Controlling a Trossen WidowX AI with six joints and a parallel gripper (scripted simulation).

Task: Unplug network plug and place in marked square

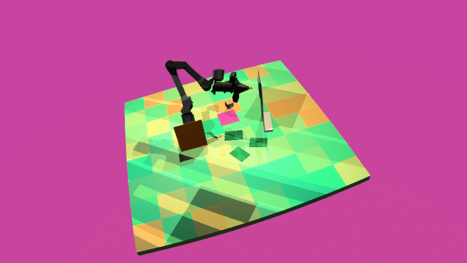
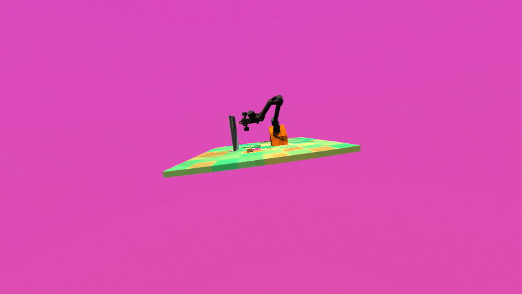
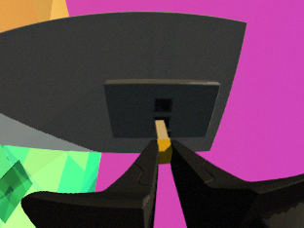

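My gripper [image 3: 163,145] [image 1: 247,88] [image 2: 240,122] is shut on the orange network plug [image 3: 163,136] [image 1: 250,88], gripping its rear end and holding it level, high above the table. The plug's front end points at the socket opening [image 3: 163,105] in the dark socket block [image 3: 132,109] on the upright grey panel [image 3: 58,63] [image 1: 260,94] [image 2: 233,133]. In the top view the plug tip stands a short way off the panel. The thin tab is too small to make out. The marked pink square [image 1: 228,117] lies on the table below and behind the gripper.
A brown box [image 1: 190,135] [image 2: 278,136] stands at the arm's base. Three flat green tiles [image 1: 233,135] [image 1: 258,141] [image 1: 239,153] lie in front of the pink square. A small dark object [image 1: 229,105] sits just behind the square. The panel has a pale foot [image 1: 267,122].
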